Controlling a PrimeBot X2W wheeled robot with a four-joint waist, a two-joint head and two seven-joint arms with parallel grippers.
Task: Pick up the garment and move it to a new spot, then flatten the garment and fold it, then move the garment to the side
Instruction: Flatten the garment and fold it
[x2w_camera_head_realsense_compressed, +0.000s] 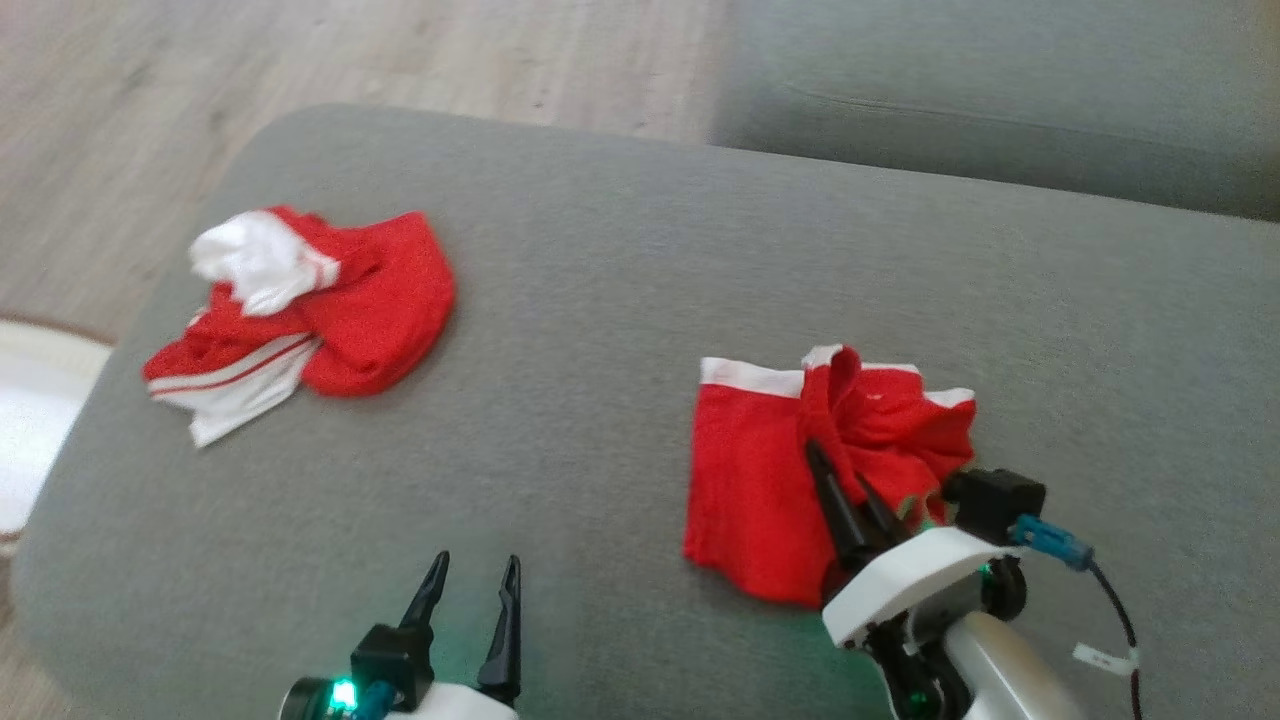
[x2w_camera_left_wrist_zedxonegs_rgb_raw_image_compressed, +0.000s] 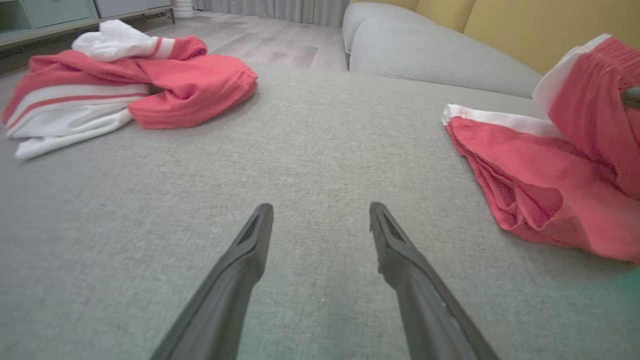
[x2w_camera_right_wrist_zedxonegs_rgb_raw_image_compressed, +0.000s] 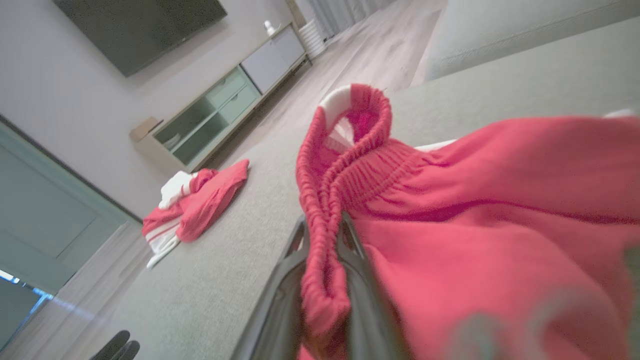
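Note:
The garment (x2w_camera_head_realsense_compressed: 760, 470), red shorts with a white hem and an elastic waistband, lies partly bunched on the grey cushion (x2w_camera_head_realsense_compressed: 600, 300), right of centre. My right gripper (x2w_camera_head_realsense_compressed: 838, 470) is shut on its gathered waistband, which rises in a loop above the fingers. In the right wrist view the red band (x2w_camera_right_wrist_zedxonegs_rgb_raw_image_compressed: 325, 200) runs between the two fingers of the right gripper (x2w_camera_right_wrist_zedxonegs_rgb_raw_image_compressed: 322, 222). My left gripper (x2w_camera_head_realsense_compressed: 477, 562) stands open near the cushion's front edge, well left of the garment. In the left wrist view the left gripper (x2w_camera_left_wrist_zedxonegs_rgb_raw_image_compressed: 321, 207) holds nothing, and the garment (x2w_camera_left_wrist_zedxonegs_rgb_raw_image_compressed: 550, 190) lies to its right.
A second red and white garment (x2w_camera_head_realsense_compressed: 330, 300) lies crumpled at the cushion's far left. A grey sofa seat (x2w_camera_head_realsense_compressed: 1000, 90) adjoins at the back right, wooden floor (x2w_camera_head_realsense_compressed: 300, 60) lies beyond, and a white rug (x2w_camera_head_realsense_compressed: 40, 400) is left of the cushion. A low cabinet (x2w_camera_right_wrist_zedxonegs_rgb_raw_image_compressed: 215, 120) stands by the wall.

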